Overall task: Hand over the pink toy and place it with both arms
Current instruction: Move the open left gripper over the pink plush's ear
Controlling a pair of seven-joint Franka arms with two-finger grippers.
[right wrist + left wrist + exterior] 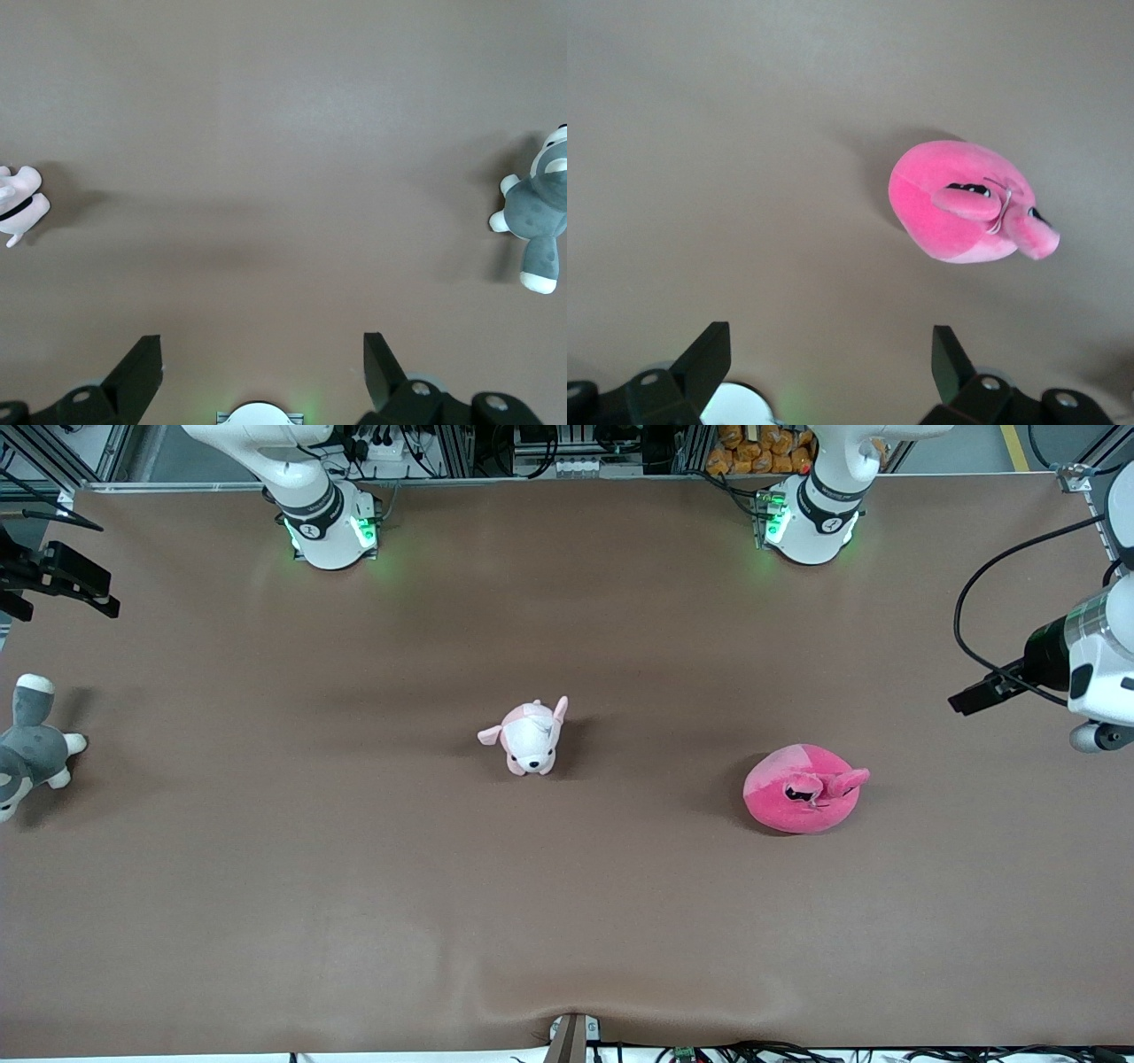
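The setting is a robotics laboratory or test cell. A wide table covered with a plain brown mat serves as the work surface, with two white robot arms bolted along one edge, the right arm's base and the left arm's base both lit green. Aluminium framing, power strips and bundled cables run along that edge. A black cable loops to the equipment at the left arm's end. More wiring lies along the edge nearest the front camera. Plush toys serve as test objects.
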